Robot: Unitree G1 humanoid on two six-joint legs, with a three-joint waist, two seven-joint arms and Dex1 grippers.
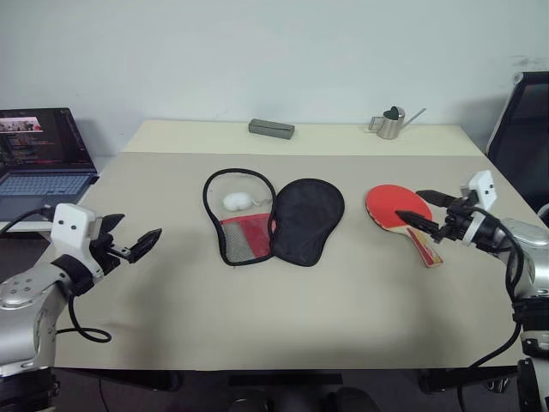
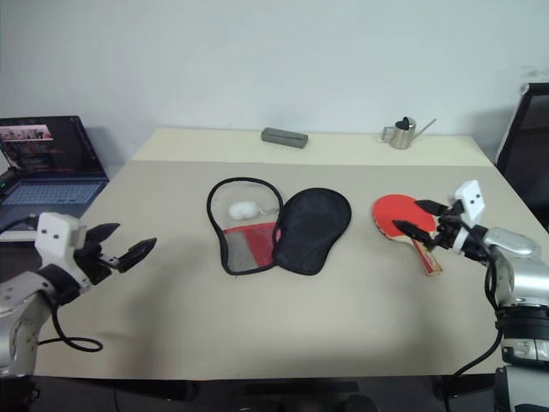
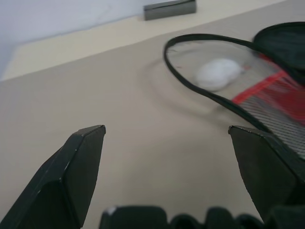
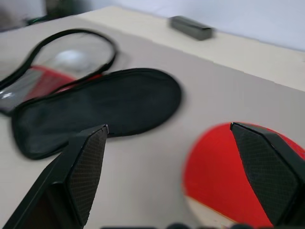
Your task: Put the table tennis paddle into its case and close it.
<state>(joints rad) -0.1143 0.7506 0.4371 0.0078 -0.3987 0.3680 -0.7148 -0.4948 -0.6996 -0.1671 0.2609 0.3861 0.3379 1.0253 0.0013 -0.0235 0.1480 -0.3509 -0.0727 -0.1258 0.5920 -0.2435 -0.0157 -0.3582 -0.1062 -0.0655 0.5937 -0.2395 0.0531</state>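
The table tennis paddle (image 1: 388,206) lies flat on the right side of the table, red face up, its wooden handle (image 1: 426,250) pointing toward the front edge. My right gripper (image 1: 425,209) hovers open just over the paddle's right edge, fingers aimed left. The case (image 1: 274,216) lies unzipped and spread open at the table's middle: a black half (image 1: 307,219) on the right, a mesh-and-red half (image 1: 238,215) with a white charm (image 1: 236,201) on the left. My left gripper (image 1: 135,239) is open over the table's left side, well short of the case.
A grey box (image 1: 271,129) and a small metal watering can (image 1: 392,123) stand along the back of the table. An open laptop (image 1: 39,159) sits off the left edge. A black chair (image 1: 525,129) is at the far right.
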